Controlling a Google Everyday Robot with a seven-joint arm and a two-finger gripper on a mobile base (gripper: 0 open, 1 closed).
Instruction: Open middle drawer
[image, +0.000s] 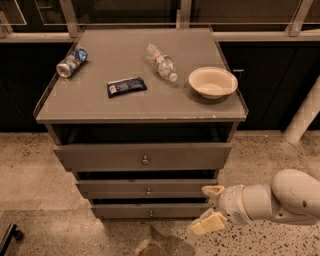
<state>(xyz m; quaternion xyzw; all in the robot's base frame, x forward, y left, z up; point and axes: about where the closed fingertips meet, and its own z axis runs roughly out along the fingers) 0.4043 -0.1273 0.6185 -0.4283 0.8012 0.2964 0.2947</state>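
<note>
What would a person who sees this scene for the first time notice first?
First comes the white robot arm at the lower right, with its gripper open near the right end of the middle drawer. Next comes the grey cabinet top, which carries a can at the back left, a dark packet, a lying plastic bottle and a white bowl on the right.

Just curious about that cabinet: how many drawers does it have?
3, stacked: the tall top drawer, the middle drawer under it, and the bottom drawer lowest. The gripper hangs open by the lower two's right ends.
</note>
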